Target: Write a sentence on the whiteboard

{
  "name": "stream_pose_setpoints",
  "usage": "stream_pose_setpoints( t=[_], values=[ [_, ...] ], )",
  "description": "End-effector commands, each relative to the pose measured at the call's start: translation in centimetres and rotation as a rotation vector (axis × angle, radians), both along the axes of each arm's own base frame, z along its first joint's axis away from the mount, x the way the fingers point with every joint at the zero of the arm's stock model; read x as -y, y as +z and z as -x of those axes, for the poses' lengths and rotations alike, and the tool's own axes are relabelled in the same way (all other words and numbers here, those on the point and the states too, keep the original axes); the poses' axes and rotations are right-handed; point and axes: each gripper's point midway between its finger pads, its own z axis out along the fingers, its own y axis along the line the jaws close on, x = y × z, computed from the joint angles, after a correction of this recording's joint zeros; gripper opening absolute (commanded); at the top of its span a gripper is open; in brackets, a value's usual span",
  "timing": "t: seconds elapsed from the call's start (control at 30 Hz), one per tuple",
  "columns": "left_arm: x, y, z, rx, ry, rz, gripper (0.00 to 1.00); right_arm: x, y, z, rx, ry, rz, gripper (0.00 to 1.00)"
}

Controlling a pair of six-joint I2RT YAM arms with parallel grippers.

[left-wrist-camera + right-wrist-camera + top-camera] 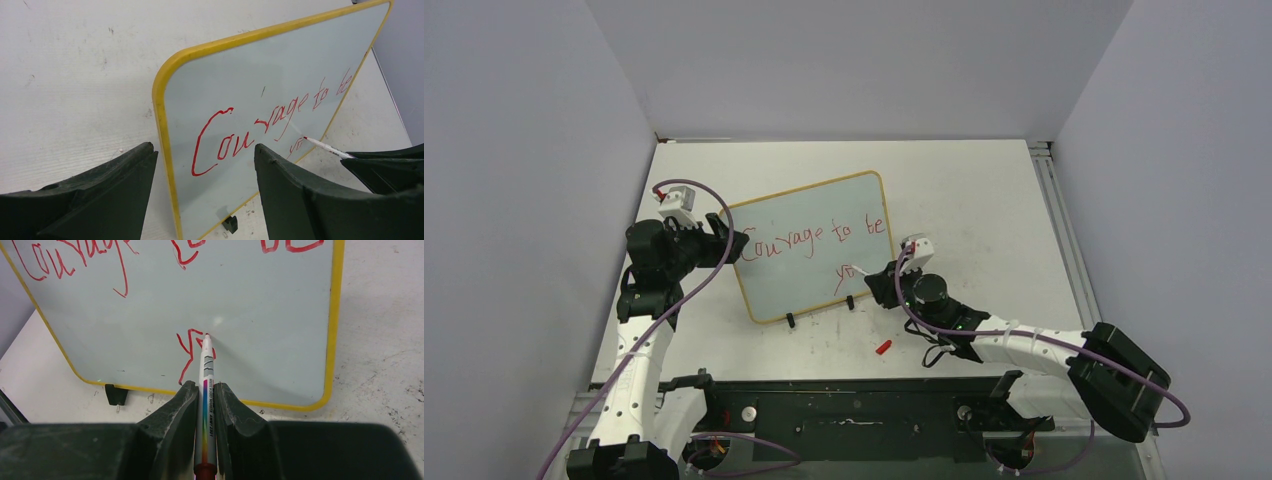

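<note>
The whiteboard [796, 288] stands upright on two black clip feet, its yellow frame [161, 120] towards my left arm. The sentence [809, 240] in red reads "Courage to be", with "yo" begun on a second line [189, 347]. My right gripper [205, 386] is shut on a white marker [206, 365] with a rainbow stripe. The marker's red tip touches the board just right of the "y". My left gripper [204, 147] is open, its fingers hovering by the board's left edge. In the top view my right gripper [879, 278] sits at the board's lower right.
A small red marker cap [883, 347] lies on the scuffed white tabletop in front of the board, near my right arm. Grey walls close in the table on the left, back and right. A black rail [854, 415] runs along the near edge.
</note>
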Motion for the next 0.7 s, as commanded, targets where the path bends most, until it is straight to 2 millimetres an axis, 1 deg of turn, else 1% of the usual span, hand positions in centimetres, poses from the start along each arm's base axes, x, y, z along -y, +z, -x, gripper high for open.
stream_pose_setpoints(
  t=[0.0, 0.07, 0.13, 0.2, 0.3, 0.43, 0.67],
  values=[
    [0.0, 2.0, -0.4, 0.066, -0.008, -0.005, 0.7, -0.9, 2.3, -0.8, 0.05, 0.0, -0.05, 0.05],
    [0.0, 2.0, -0.4, 0.067, -0.012, -0.004, 0.7, -1.1, 2.5, -0.4, 0.049, 0.017, -0.055, 0.05],
    [0.0, 2.1, -0.4, 0.071, -0.011, -0.004, 0.7, -1.2, 3.3, 0.0, 0.061, 0.027, -0.06, 0.05],
    [-0.1, 2.1, -0.4, 0.069, -0.007, -0.006, 0.7, -1.0, 4.1, 0.3, 0.074, 0.024, -0.065, 0.05],
    [0.0, 1.9, -0.4, 0.065, -0.01, -0.002, 0.7, -0.5, 4.3, 0.5, 0.078, 0.017, -0.073, 0.05],
    [-0.1, 2.0, -0.4, 0.067, -0.005, -0.006, 0.7, 0.2, 3.4, 0.2, 0.056, 0.018, -0.066, 0.05],
    [-0.5, 1.7, -0.4, 0.06, 0.011, -0.022, 0.7, 0.8, 3.0, -0.5, 0.052, 0.023, -0.07, 0.05]
  ],
)
